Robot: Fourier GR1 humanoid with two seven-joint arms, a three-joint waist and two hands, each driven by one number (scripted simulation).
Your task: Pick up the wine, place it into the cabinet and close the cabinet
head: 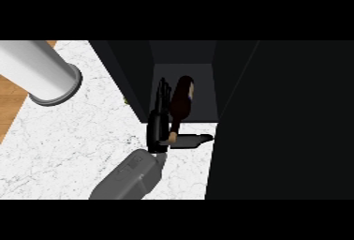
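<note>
The wine [184, 96] sits inside the open cabinet [131, 70] towards the right edge of the counter [69, 140], its dark body deep in and its pale neck end nearest the robot, so the placing looks almost done. The left hand [158, 126] rests just beside it with fingers straight and thumb splayed, apparently releasing it before the cabinet is closed.

Tight slot here: the cabinet [136, 79] opening is hemmed in by its dark left wall and a broad dark panel [283, 117] on the right. The wine [184, 96] and left hand [158, 129] fill most of it. A sliver seems free right of the bottle, though it's hard to judge in the dark. Out left, the marble counter [69, 140] lies open up to the grey cylinder [43, 70].
</note>
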